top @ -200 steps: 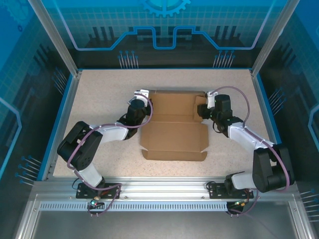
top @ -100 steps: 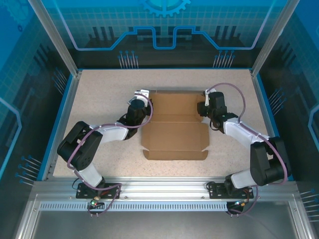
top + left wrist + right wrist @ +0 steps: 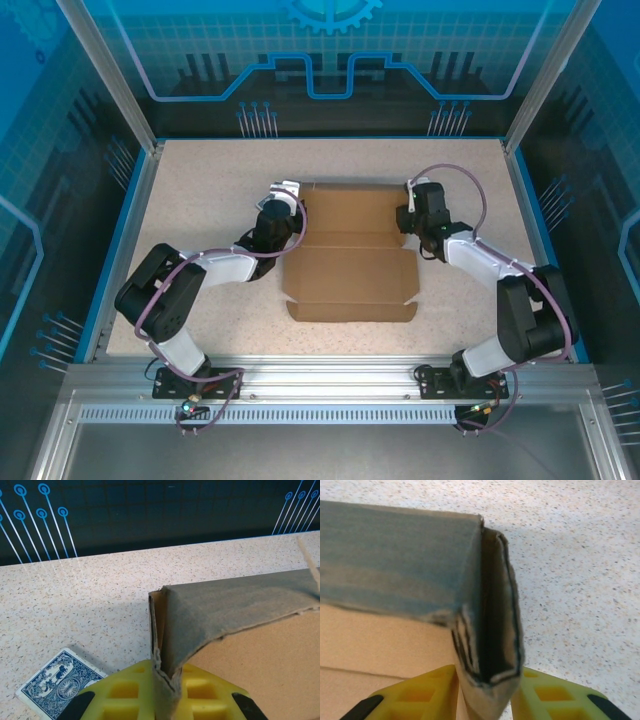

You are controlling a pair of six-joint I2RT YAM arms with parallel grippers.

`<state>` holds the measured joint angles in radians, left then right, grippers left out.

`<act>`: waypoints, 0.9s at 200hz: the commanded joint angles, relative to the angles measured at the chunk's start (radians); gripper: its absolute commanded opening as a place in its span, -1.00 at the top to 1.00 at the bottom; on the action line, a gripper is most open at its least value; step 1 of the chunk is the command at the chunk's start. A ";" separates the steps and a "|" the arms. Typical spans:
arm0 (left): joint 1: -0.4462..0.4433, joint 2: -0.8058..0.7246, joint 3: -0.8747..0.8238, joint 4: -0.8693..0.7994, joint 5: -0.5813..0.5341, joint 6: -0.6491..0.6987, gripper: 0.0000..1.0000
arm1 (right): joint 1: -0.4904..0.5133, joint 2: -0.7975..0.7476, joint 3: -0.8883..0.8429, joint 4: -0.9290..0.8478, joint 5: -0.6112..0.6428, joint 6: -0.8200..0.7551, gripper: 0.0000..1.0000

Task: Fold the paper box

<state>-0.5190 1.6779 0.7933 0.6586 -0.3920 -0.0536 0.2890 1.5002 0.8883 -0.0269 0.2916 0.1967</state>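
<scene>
At the middle of the speckled worktop [image 3: 200,180] lies the paper box [image 3: 350,260], a brown cardboard sheet that is partly shaped: its near panel is flat with a low flap along the front edge, and its far part has walls standing up. The left claw [image 3: 287,195] is at the box's far left corner and the right claw [image 3: 408,215] at its far right corner, both arms reaching in from the sides.

From the left wrist, the left claw's yellow fingers [image 3: 125,687] are closed on the raised corner of the cardboard, which rises thin and upright between them. A small blue-and-white patterned card pack [image 3: 57,682] lies flat on the worktop just left of that claw.

From the right wrist, the right claw's yellow fingers [image 3: 420,695] press on both sides of a doubled side wall, gripping it where it meets the far wall.
</scene>
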 commanded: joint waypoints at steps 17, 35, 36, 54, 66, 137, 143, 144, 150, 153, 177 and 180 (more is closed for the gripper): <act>-0.004 -0.047 -0.011 0.033 0.032 -0.022 1.00 | 0.071 0.033 0.075 -0.125 0.263 0.054 0.42; -0.005 -0.049 -0.010 0.033 0.035 -0.026 1.00 | 0.099 0.053 0.087 -0.144 0.338 0.069 0.44; -0.005 -0.049 -0.010 0.033 0.035 -0.026 1.00 | 0.100 0.054 0.088 -0.144 0.342 0.069 0.44; -0.005 -0.051 -0.010 0.031 0.035 -0.026 1.00 | 0.125 0.067 0.102 -0.165 0.417 0.085 0.43; -0.005 -0.055 -0.012 0.029 0.034 -0.024 1.00 | 0.134 0.076 0.114 -0.188 0.446 0.100 0.43; -0.005 -0.063 -0.014 0.025 0.032 -0.022 1.00 | 0.125 0.059 0.092 -0.139 0.287 0.081 0.34; -0.004 -0.062 -0.012 0.025 0.032 -0.023 1.00 | 0.120 0.051 0.082 -0.123 0.248 0.072 0.32; -0.005 -0.063 -0.012 0.024 0.032 -0.022 1.00 | 0.120 0.049 0.080 -0.120 0.243 0.072 0.32; -0.004 -0.063 -0.010 0.025 0.032 -0.021 1.00 | 0.115 0.043 0.069 -0.108 0.214 0.073 0.31; -0.004 -0.064 -0.011 0.025 0.033 -0.020 1.00 | 0.113 0.040 0.064 -0.102 0.200 0.071 0.31; -0.005 -0.065 -0.006 0.023 0.035 -0.020 1.00 | 0.092 0.019 0.022 -0.053 0.109 0.075 0.27; -0.005 -0.066 -0.006 0.023 0.036 -0.020 1.00 | 0.089 0.019 0.018 -0.049 0.103 0.077 0.27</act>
<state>-0.5205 1.6581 0.7879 0.6468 -0.3779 -0.0532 0.4084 1.5513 0.9466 -0.1341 0.5171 0.2764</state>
